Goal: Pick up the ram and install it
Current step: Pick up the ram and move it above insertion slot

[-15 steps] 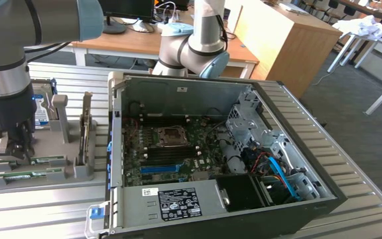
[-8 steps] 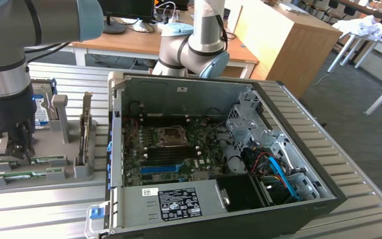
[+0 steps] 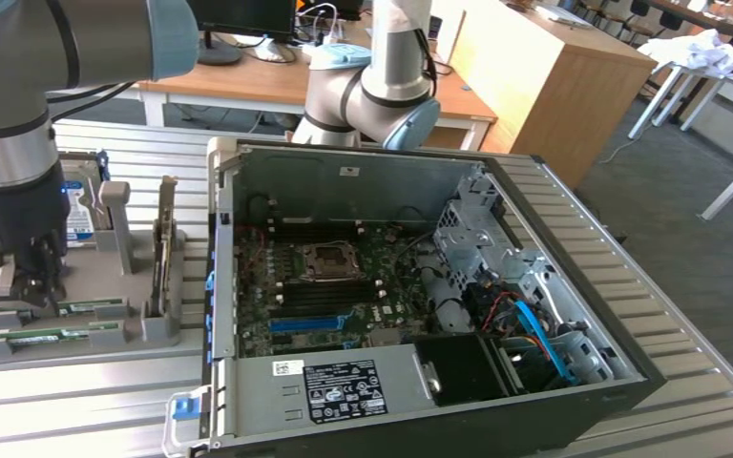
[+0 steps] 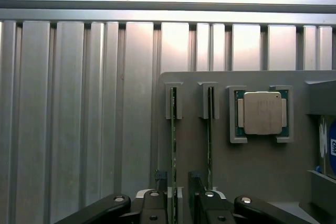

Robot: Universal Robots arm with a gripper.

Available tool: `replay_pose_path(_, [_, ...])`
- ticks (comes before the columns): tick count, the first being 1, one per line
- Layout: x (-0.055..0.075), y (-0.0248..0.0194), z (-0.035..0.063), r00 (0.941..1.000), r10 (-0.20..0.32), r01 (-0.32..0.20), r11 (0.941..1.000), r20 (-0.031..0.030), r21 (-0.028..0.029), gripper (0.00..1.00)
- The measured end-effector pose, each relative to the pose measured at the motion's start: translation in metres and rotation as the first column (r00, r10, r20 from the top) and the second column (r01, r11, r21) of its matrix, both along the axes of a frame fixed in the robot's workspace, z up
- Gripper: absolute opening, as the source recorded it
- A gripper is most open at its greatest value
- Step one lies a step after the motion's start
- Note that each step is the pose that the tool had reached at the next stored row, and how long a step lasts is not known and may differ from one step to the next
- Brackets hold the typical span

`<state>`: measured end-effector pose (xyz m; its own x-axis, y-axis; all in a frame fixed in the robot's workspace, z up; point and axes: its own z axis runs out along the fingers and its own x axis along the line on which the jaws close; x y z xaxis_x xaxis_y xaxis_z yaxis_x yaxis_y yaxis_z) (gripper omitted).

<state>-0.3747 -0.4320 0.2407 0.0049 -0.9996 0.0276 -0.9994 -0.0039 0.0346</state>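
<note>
a: where are we on the ram?

b: i'm at the pick-up, and nothing is lifted yet. the claw (image 4: 176, 182) is down over the grey holder (image 4: 252, 166) on the table (image 4: 79, 103). its jaws are apart, one finger each side of the ram (image 4: 173, 140), which stands on edge in its slot. i can't make out any contact.

a: what does the grab call for?

b: as i judge it, pads square on the flat faces and a straight pull out of the slot, no twist.

a: anything in the way?

b: the second stick (image 4: 210, 135) is just beside it in the next slot, so one finger sits between the two with little room. a processor chip (image 4: 261, 113) lies further along the holder. the open computer case (image 3: 222, 239) stands beside the holder, its wall between the holder and the blue slot (image 3: 305, 323).
</note>
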Motion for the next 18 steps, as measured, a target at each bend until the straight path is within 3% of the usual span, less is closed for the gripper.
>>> replay_pose_path(6, [0.0, -0.0021, 0.0, 1.0, 0.0, 0.0, 1.0, 0.0, 0.0, 0.3])
replay_pose_path(18, [0.0, -0.0022, -0.0056, 1.0, 0.0, 0.0, 1.0, 0.0, 0.0001, 0.3])
